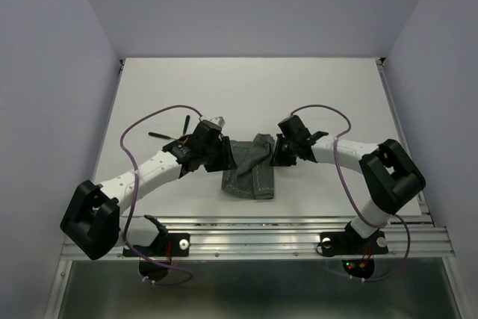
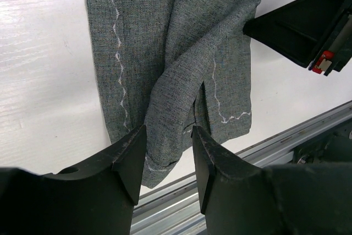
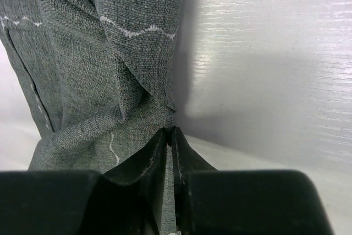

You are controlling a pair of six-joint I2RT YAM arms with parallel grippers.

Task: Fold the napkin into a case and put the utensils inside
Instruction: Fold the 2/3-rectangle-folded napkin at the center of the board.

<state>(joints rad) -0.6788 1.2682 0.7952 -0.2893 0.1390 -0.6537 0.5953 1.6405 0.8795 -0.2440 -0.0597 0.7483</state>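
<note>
The napkin (image 2: 165,53) ahead of the left hand (image 2: 168,138) is coarse, matt woven cloth with pale stitching. The hand's fingers (image 2: 124,163) look like matt black plastic, faintly rough. The counter (image 2: 38,53) beside them is smooth, white and softly glossy.

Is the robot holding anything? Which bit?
The right gripper pinches the napkin at a bunched fold on its edge. The left gripper stands open, holding nothing.

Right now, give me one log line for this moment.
napkin: part folded, bunched | left pincer: open over a fold | right pincer: shut on napkin edge
</note>
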